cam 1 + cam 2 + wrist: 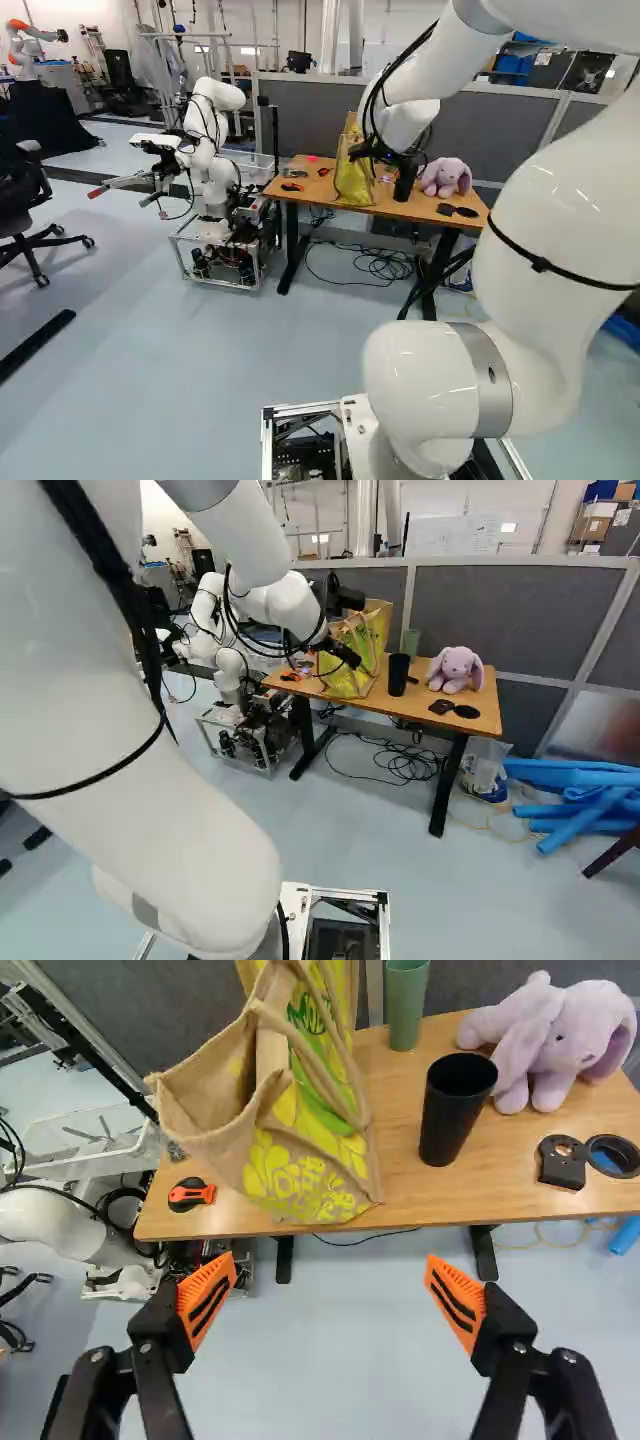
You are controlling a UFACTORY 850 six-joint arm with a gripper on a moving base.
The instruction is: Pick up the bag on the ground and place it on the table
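My gripper (340, 654) is partly hidden by its wrist in the right base view, in front of the bag (372, 640). In the wrist view the gripper (330, 1295) stands wide open, with nothing between its orange pads. The tan bag (310, 1155) with yellow and green print stands on the wooden table (420, 1195), ahead of the fingers and apart from them. It leans a little, its mouth and looped handles showing. Floor shows between and beneath the fingers.
A black cup (455, 1110), green cup (405, 1005), purple plush toy (555, 1035), orange-black tool (190, 1194) and dark round parts (612, 1156) share the table. Another robot (212, 150) stands at its left. Cables (385, 265) lie underneath; blue tubes (575, 800) lie right.
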